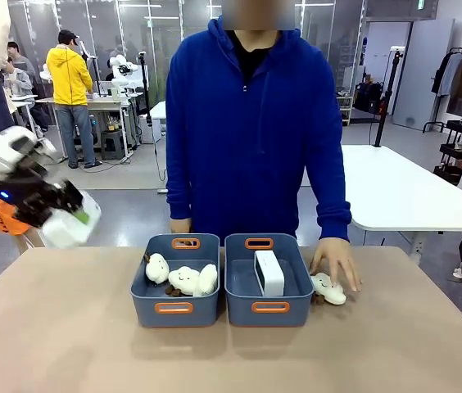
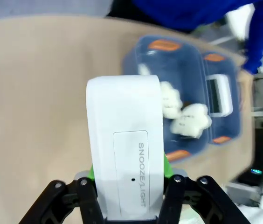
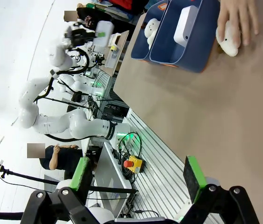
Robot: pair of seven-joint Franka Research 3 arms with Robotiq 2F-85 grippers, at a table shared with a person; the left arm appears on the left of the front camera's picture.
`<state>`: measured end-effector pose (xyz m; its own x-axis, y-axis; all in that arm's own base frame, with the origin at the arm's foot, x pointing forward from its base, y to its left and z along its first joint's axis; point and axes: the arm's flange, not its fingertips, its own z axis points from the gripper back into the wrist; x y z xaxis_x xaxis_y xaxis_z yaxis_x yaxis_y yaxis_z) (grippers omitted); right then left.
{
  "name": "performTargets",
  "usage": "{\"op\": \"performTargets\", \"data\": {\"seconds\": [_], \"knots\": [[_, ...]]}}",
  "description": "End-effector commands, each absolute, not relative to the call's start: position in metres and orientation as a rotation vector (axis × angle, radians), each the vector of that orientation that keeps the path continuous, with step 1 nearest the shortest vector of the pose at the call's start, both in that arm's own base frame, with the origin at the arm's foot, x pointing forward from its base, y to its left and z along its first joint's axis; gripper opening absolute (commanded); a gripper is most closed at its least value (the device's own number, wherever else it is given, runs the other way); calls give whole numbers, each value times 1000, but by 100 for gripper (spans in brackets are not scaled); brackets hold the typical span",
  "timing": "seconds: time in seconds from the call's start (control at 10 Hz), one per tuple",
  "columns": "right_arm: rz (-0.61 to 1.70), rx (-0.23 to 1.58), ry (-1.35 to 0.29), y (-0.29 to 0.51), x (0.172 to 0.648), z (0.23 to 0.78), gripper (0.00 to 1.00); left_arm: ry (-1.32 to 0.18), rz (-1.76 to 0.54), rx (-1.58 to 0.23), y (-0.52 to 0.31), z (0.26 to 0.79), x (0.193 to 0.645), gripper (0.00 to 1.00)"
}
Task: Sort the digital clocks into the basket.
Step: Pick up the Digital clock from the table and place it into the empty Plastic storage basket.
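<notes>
My left gripper (image 1: 74, 214) hangs above the table's left edge, shut on a white digital clock (image 1: 71, 228). In the left wrist view the green pads (image 2: 166, 166) press both sides of that clock (image 2: 124, 140), its "SNOOZE/LIGHT" side facing the camera. A second white clock (image 1: 269, 273) stands on edge in the right-hand blue-grey basket (image 1: 243, 309); it is also visible as the clock (image 2: 218, 93) and the clock (image 3: 187, 21). My right gripper (image 3: 136, 175) is open and holds nothing, well away from the baskets (image 3: 187, 58), past the table edge.
The left bin (image 1: 142, 304) holds three cream cloud plush toys (image 1: 184, 279). A person in a blue hoodie stands behind the bins, one hand (image 1: 335, 258) resting on another plush (image 1: 329, 288) right of the basket. The near tabletop (image 1: 215, 360) is bare.
</notes>
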<state>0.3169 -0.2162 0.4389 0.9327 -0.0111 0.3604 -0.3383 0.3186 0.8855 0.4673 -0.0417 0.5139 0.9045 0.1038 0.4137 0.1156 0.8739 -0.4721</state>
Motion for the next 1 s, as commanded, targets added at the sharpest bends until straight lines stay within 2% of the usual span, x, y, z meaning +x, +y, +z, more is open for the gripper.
{"op": "performTargets", "data": {"seconds": [0.0,0.2,0.6,0.9], "knots": [[241,1229,-336,-215,315,439,100,-470,-87,-679,-50,523,448,40],[241,1229,-336,-215,315,439,100,-516,-157,-837,-105,524,445,40],[241,1229,-336,-215,315,439,100,-601,-202,-824,-244,500,462,40],[241,1229,-336,-215,315,439,100,-591,-144,-774,-325,472,493,40]]}}
